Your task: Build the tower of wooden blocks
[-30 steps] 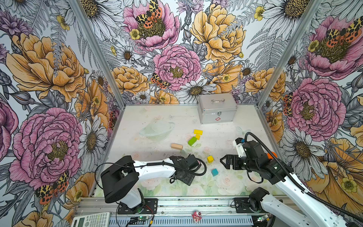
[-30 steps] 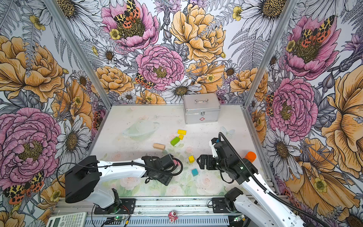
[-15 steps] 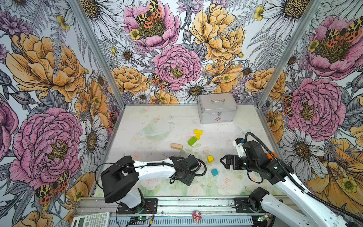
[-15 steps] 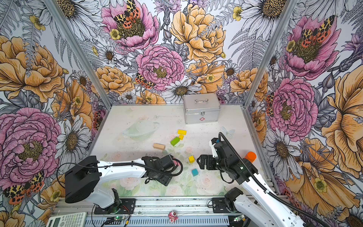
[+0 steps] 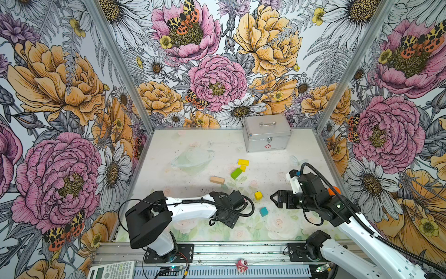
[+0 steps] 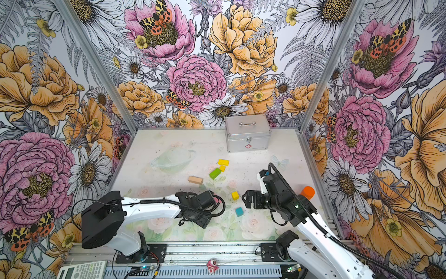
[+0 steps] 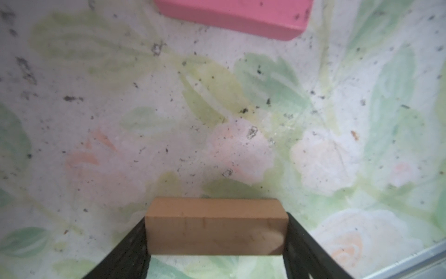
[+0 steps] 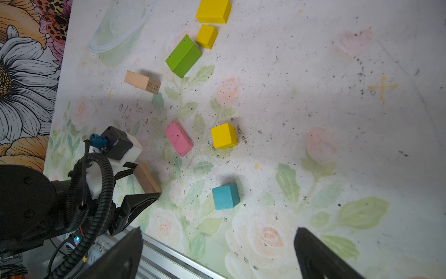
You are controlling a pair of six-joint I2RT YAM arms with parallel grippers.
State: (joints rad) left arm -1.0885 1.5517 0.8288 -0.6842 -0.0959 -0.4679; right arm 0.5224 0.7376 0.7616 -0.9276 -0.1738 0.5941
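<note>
My left gripper point(image 7: 216, 224) is shut on a plain tan bar point(image 7: 216, 227), one black finger against each end, low over the table's front. The pink slab point(image 8: 179, 139) lies just beyond it. In both top views that bar is hidden under the left wrist. My right gripper point(image 5: 275, 199) hangs open and empty, pointing left at the yellow cube point(image 5: 258, 195) and the teal cube point(image 5: 263, 211). Farther back lie a second tan bar point(image 5: 217, 180), the green bar point(image 5: 236, 173), a small yellow cube point(image 5: 243, 168) and the yellow slab point(image 5: 243, 161). No tower shows; the blocks lie singly.
A silver metal case point(image 5: 267, 132) stands at the back right against the wall. Flowered walls close in the table on three sides. A metal rail point(image 5: 217, 251) runs along the front edge, with a calculator point(image 5: 112, 270) lying beyond it.
</note>
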